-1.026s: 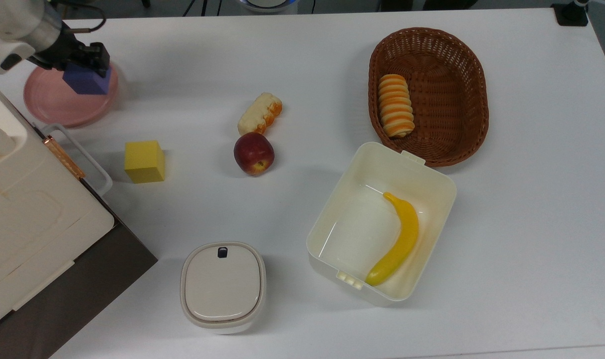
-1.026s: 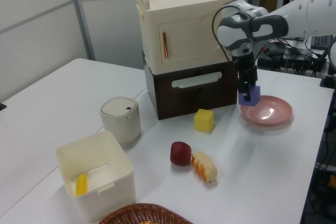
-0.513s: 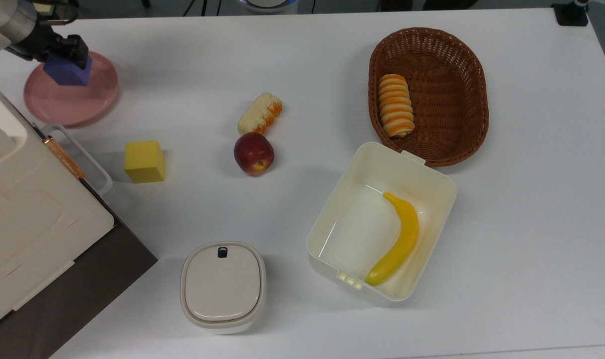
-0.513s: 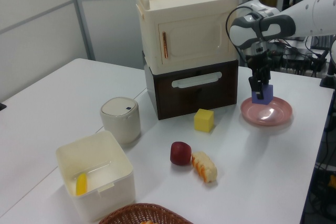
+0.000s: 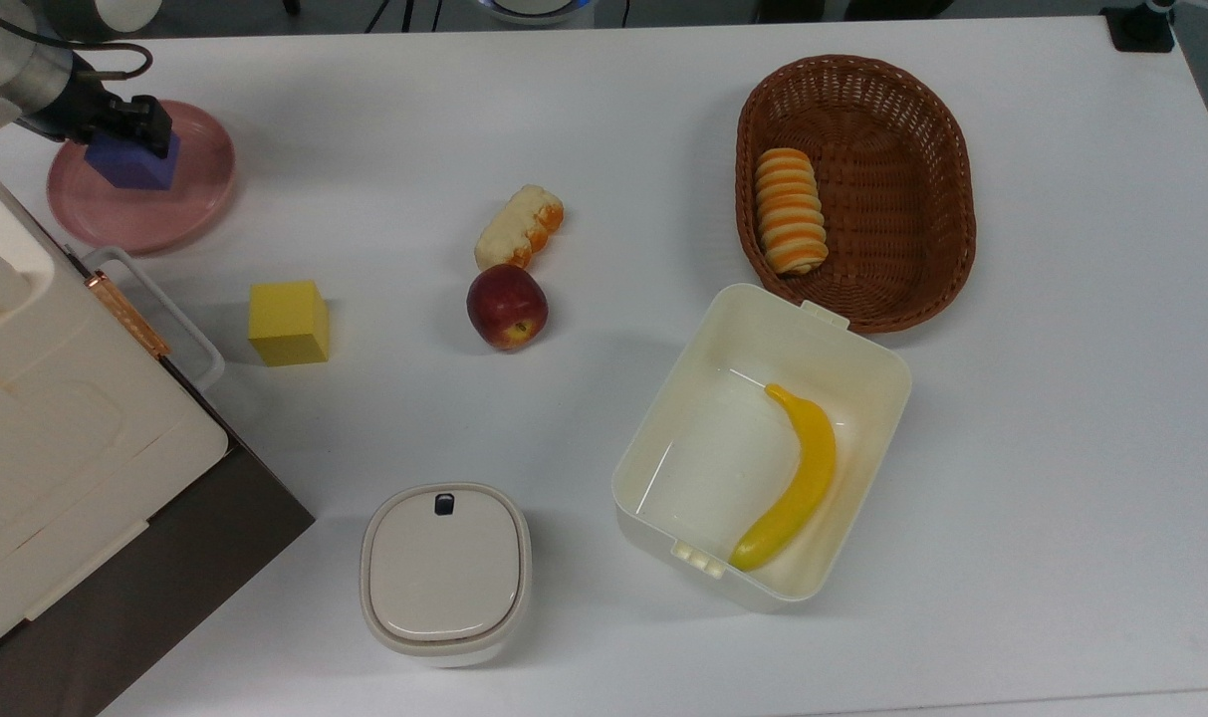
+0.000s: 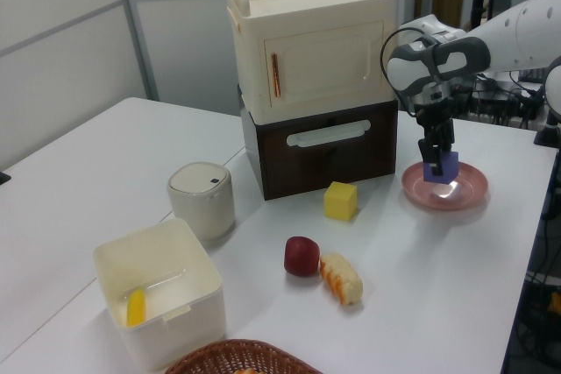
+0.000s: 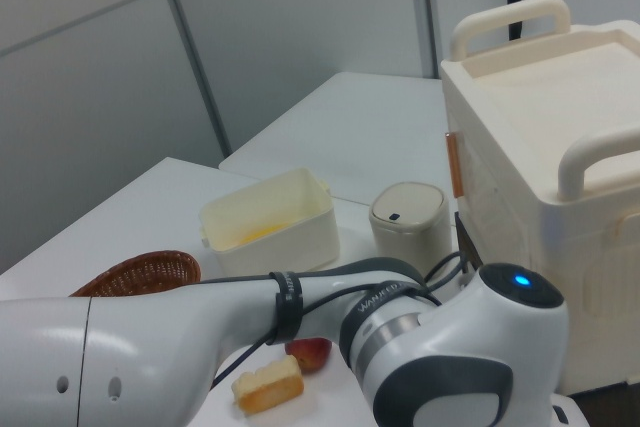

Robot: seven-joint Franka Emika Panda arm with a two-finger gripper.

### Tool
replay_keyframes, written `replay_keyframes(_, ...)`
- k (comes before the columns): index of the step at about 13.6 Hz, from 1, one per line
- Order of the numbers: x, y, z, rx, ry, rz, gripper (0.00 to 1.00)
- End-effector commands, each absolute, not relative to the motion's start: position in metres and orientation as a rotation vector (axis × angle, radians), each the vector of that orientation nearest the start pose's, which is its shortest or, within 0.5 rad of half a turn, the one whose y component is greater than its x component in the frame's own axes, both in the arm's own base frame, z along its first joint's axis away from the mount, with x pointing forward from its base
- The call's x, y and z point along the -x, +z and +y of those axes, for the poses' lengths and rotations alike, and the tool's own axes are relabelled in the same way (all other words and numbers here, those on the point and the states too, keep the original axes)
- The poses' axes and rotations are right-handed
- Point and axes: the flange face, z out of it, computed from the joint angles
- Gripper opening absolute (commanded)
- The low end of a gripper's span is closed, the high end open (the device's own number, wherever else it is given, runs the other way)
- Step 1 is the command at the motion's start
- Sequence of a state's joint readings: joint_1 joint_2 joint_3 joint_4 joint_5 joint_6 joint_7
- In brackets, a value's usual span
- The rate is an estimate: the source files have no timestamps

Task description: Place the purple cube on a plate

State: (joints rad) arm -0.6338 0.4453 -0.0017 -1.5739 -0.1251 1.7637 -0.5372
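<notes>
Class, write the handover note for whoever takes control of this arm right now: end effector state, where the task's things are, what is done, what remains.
End effector: shut on the purple cube, over the pink plate.
Cube: low above the plate in the left view; whether it touches the plate is unclear.
Plate: on the table by the stacked cabinets, at the top view's upper left.
Done: cube picked up and carried to the plate.
Left: set it down, release, retreat.

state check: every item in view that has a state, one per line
gripper: shut on the purple cube
purple cube: held over the plate
plate: upright on the table
yellow cube: resting on the table
open white box: lidless, banana inside
wicker basket: holds one bread roll
round canister: lid on
cream cabinet: door shut
brown drawer: shut
</notes>
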Motion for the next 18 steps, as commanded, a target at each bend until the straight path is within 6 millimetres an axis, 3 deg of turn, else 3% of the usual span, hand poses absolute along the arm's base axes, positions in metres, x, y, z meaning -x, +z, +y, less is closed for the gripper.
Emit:
replay_keyframes(1, -0.513, 0.358, -0.399, 3.079, 0.437, 0.085, 0.99)
replay_keyframes(5, -0.513, 0.363, -0.399, 3.078, 0.433, 0.098, 1.00)
replay_keyframes(9, -0.522, 0.398, -0.379, 3.083, 0.351, 0.119, 1.00)
replay_keyframes(10, -0.529, 0.400, -0.368, 3.070, 0.331, 0.160, 1.00)
replay_keyframes(14, -0.570, 0.427, -0.295, 3.089, 0.280, 0.269, 1.00)
replay_keyframes(18, -0.594, 0.430, -0.233, 3.098, 0.317, 0.305, 1.00)
